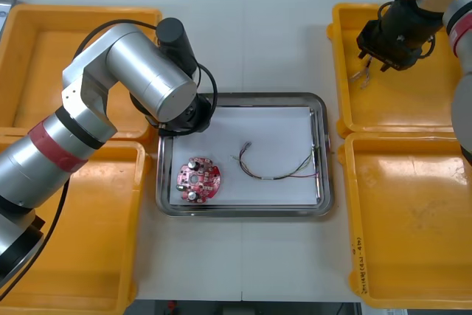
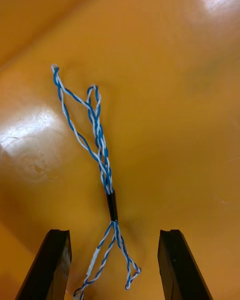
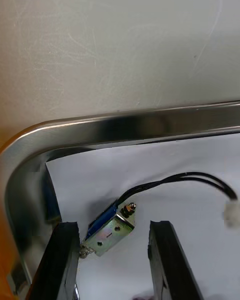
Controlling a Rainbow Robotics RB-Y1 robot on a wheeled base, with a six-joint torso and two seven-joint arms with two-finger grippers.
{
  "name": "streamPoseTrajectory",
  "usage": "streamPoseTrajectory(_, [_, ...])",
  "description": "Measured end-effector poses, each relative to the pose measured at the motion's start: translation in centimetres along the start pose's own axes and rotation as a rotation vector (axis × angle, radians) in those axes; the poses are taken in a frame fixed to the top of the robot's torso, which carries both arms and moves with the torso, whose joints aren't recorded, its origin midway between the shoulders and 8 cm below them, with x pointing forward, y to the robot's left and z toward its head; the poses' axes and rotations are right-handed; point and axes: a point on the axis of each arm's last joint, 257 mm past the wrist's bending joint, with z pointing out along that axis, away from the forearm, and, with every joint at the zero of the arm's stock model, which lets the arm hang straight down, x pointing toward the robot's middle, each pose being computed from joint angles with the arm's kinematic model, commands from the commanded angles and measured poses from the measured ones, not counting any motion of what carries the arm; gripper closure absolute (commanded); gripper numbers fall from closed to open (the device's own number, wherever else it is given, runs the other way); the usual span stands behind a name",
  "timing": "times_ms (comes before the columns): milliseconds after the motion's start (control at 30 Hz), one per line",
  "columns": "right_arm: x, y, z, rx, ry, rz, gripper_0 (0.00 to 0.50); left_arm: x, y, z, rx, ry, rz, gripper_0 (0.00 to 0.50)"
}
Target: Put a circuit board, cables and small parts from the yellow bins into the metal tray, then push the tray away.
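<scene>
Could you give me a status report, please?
Left gripper open at metal tray corner, small metal part loose between its jaws. Right gripper open over blue and white cable in yellow bin. Circuit board in tray. Nothing blocking.

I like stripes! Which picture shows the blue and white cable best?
The right wrist view: the blue and white cable lies big on the yellow bin between the right gripper's open fingers. The front view shows a tiny wisp by that gripper. The left wrist view faces the metal tray.

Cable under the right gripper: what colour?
Twisted blue and white cable, black sleeve partway along; clearest in the right wrist view.
</scene>
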Motion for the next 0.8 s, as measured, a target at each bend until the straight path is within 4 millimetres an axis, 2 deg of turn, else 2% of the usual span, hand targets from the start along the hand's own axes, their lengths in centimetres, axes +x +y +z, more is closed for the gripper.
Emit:
streamPoseTrajectory(133, [0.6, 0.2, 0.7, -0.009, 0.006, 0.005, 0.000, 0.0, 0.0, 0.0, 0.000, 0.000, -0.013, 0.004])
streamPoseTrajectory(400, [1.3, -0.1, 2.2, -0.010, 0.006, 0.015, 0.000, -0.1, -0.2, -0.3, 0.001, -0.008, -0.009, 0.000])
streamPoseTrajectory(733, [1.4, -0.4, 2.7, -0.010, 0.002, 0.023, 0.000, 0.6, -1.1, -4.2, -0.011, -0.010, 0.047, 0.000])
streamPoseTrajectory(767, [1.4, -0.4, 2.7, -0.011, 0.002, 0.024, 0.197, 0.6, -1.0, -4.8, -0.012, -0.012, 0.049, 0.000])
streamPoseTrajectory(800, [1.4, -0.4, 2.7, -0.011, 0.002, 0.024, 0.285, 0.4, -0.9, -5.4, -0.013, -0.016, 0.048, 0.000])
